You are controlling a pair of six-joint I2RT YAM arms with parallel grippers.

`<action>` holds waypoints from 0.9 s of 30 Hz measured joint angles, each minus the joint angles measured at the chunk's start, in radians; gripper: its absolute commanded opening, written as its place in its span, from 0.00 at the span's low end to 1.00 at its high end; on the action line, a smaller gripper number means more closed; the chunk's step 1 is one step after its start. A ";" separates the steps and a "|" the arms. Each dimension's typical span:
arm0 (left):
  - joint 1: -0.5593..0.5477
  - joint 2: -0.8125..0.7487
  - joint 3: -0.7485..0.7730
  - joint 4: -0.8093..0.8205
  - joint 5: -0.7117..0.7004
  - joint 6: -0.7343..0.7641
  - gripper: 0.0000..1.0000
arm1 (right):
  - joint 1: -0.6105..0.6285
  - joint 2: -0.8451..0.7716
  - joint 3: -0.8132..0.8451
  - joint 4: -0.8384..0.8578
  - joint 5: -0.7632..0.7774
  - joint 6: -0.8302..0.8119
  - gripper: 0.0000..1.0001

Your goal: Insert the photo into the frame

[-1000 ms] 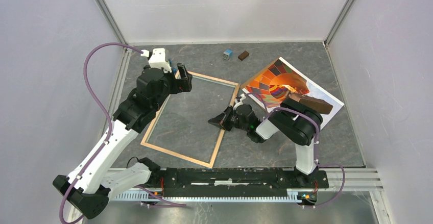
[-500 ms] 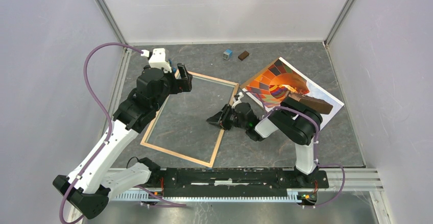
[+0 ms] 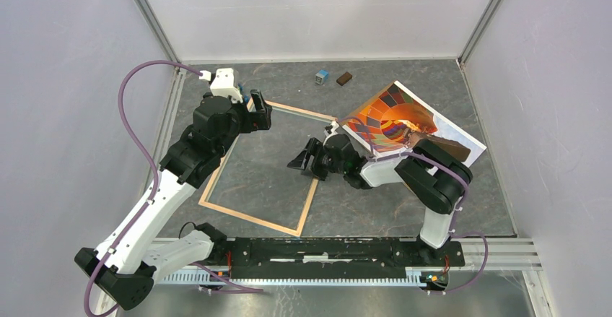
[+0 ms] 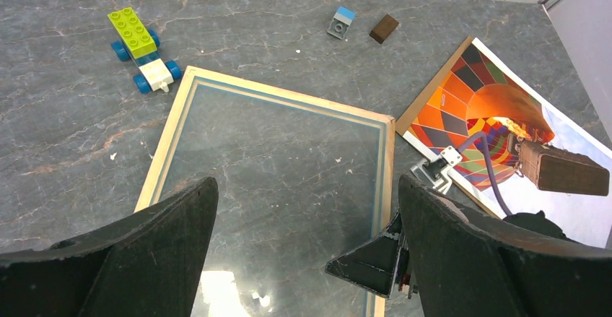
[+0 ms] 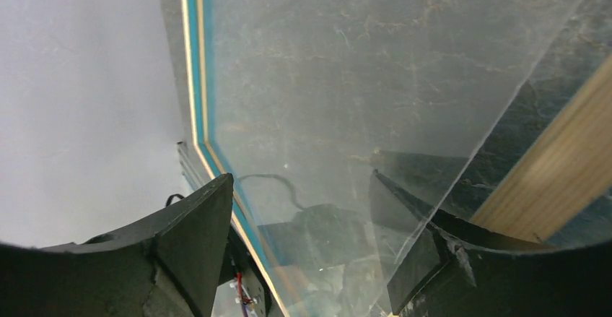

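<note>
The frame (image 3: 216, 180) lies flat at left of centre, wood-coloured side up, with a clear pane (image 5: 361, 79) in it. The photo (image 3: 393, 118), an orange swirling print, rests at the right and is partly covered by my right arm; it also shows in the left wrist view (image 4: 491, 107). My right gripper (image 3: 307, 159) is open at the frame's right edge. The pane's edge runs between its jaws (image 5: 303, 209), and one finger (image 5: 418, 209) shows through the pane. My left gripper (image 3: 256, 111) hangs open above the frame's far left corner, holding nothing (image 4: 307, 223).
A green and white brick car (image 4: 141, 46) sits just beyond the frame's far left corner. A small blue-grey block (image 3: 322, 76) and a brown block (image 3: 344, 79) lie near the back wall. Enclosure walls stand close on both sides.
My right gripper has gone from shut to open at the frame's right edge and has shifted a little toward the back. The left arm has not moved.
</note>
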 measured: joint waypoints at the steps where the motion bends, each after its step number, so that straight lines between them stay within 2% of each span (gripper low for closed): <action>1: 0.000 0.000 0.000 0.000 0.000 0.000 1.00 | 0.000 -0.008 0.007 -0.034 0.004 -0.009 0.76; 14: 0.000 0.000 -0.001 0.000 0.000 0.000 1.00 | 0.007 -0.103 0.111 -0.413 0.104 -0.111 0.81; 17: 0.000 0.000 -0.002 0.000 0.000 0.000 1.00 | 0.008 -0.130 0.130 -0.486 0.126 -0.149 0.85; 22: 0.000 -0.001 -0.003 0.000 0.000 0.000 1.00 | 0.010 -0.215 0.156 -0.637 0.209 -0.268 0.89; 27: 0.000 -0.008 -0.004 0.001 0.002 0.000 1.00 | 0.003 -0.370 0.156 -0.776 0.354 -0.489 0.94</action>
